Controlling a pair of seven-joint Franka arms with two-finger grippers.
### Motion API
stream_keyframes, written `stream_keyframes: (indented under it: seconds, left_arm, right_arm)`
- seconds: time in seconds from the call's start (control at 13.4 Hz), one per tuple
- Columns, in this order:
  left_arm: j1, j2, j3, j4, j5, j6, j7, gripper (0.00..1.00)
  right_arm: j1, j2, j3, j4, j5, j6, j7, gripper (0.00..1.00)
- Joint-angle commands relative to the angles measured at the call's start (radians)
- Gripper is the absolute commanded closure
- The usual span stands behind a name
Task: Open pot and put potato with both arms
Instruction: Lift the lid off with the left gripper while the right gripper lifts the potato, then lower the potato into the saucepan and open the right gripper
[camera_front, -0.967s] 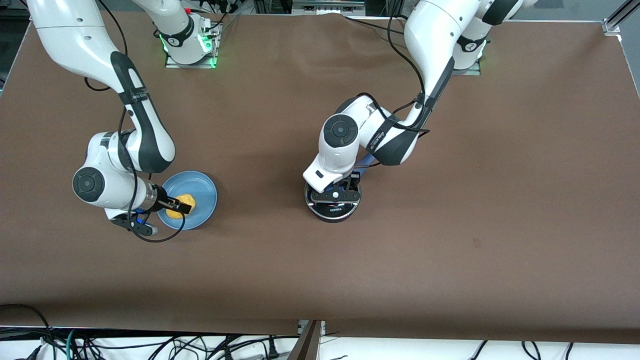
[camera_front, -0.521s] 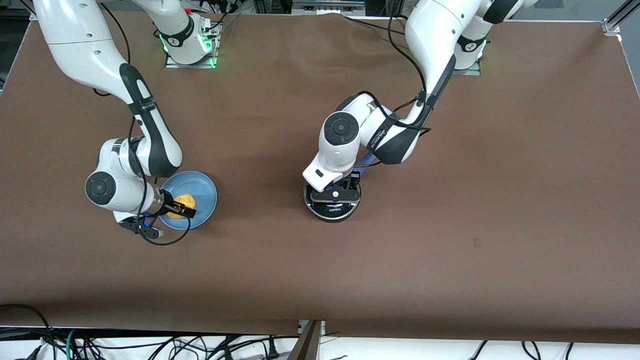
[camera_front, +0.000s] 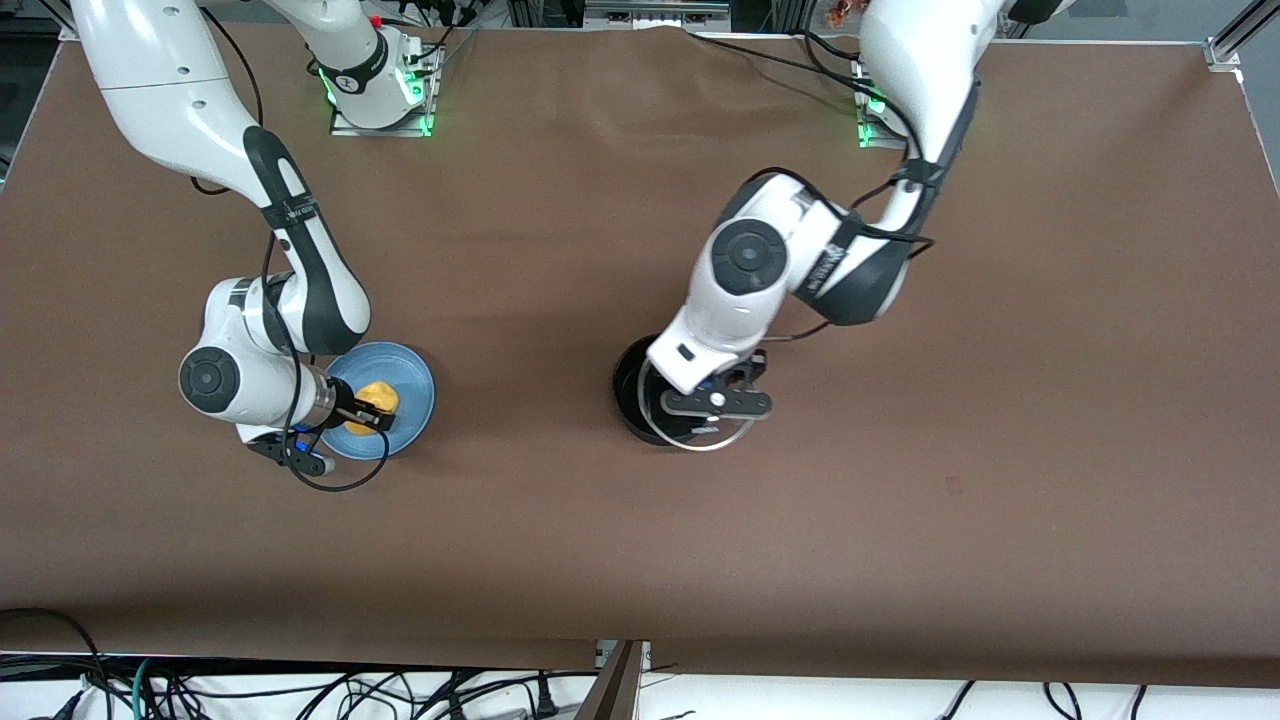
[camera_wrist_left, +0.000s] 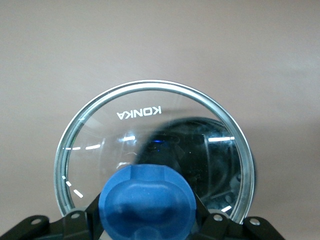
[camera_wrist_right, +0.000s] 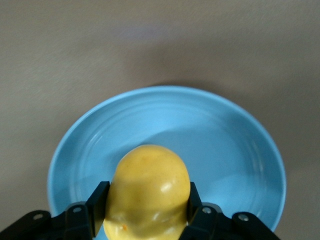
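Brown cloth covered the table where the left gripper pinched the glass lid partly off the pot and the right gripper clamped the potato over the blue plate, which wanted lifting clear before crossing.

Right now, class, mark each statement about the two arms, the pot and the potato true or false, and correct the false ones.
1. The left claw grips the lid by its blue knob. True.
2. The lid sits squarely on the pot. False: it is held off-centre over it.
3. The right claw grips the potato over the blue plate. True.
4. The potato is in the pot. False: it is at the plate.
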Motion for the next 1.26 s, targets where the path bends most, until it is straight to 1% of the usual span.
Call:
stream_keyframes:
  seconds: [0.0, 0.07, 0.15, 0.37, 0.45, 0.6, 0.67, 0.82, 0.97, 1.12, 1.19]
  left_arm:
    - [0.107, -0.074, -0.004, -0.076, -0.022, -0.022, 0.101, 0.35]
    - [0.148, -0.094, -0.004, -0.116, -0.020, -0.022, 0.115, 0.35]
    - [0.191, -0.110, -0.001, -0.148, -0.020, -0.022, 0.129, 0.35]
    - [0.313, -0.125, -0.001, -0.206, -0.020, -0.020, 0.163, 0.36]
    - [0.354, -0.124, 0.000, -0.228, -0.020, -0.010, 0.166, 0.36]
    - [0.426, -0.118, 0.000, -0.268, -0.014, 0.035, 0.186, 0.35]
    - [0.463, -0.119, 0.000, -0.306, -0.014, 0.082, 0.257, 0.35]
    - [0.521, -0.125, 0.003, -0.398, -0.014, 0.202, 0.399, 0.35]
    - [0.528, -0.137, 0.045, -0.475, -0.014, 0.289, 0.480, 0.35]
    - [0.538, -0.141, 0.063, -0.527, -0.014, 0.343, 0.540, 0.35]
    - [0.541, -0.139, 0.080, -0.547, -0.014, 0.360, 0.560, 0.35]
  right_arm:
    - [0.019, -0.014, 0.010, 0.104, 0.065, -0.162, 0.052, 0.83]
    - [0.035, -0.013, 0.018, 0.132, 0.088, -0.202, 0.101, 0.83]
    - [0.058, -0.013, 0.033, 0.148, 0.105, -0.210, 0.154, 0.83]
    - [0.139, -0.013, 0.107, 0.194, 0.106, -0.203, 0.343, 0.82]
    - [0.173, -0.002, 0.124, 0.226, 0.106, -0.201, 0.391, 0.78]
    - [0.262, 0.036, 0.142, 0.287, 0.122, -0.192, 0.461, 0.77]
    - [0.293, 0.061, 0.144, 0.324, 0.137, -0.178, 0.513, 0.77]
    - [0.348, 0.097, 0.147, 0.364, 0.146, -0.070, 0.593, 0.77]
    - [0.402, 0.143, 0.147, 0.384, 0.146, 0.056, 0.649, 0.77]
    - [0.424, 0.186, 0.147, 0.415, 0.146, 0.125, 0.666, 0.76]
    - [0.425, 0.197, 0.147, 0.425, 0.146, 0.130, 0.667, 0.61]
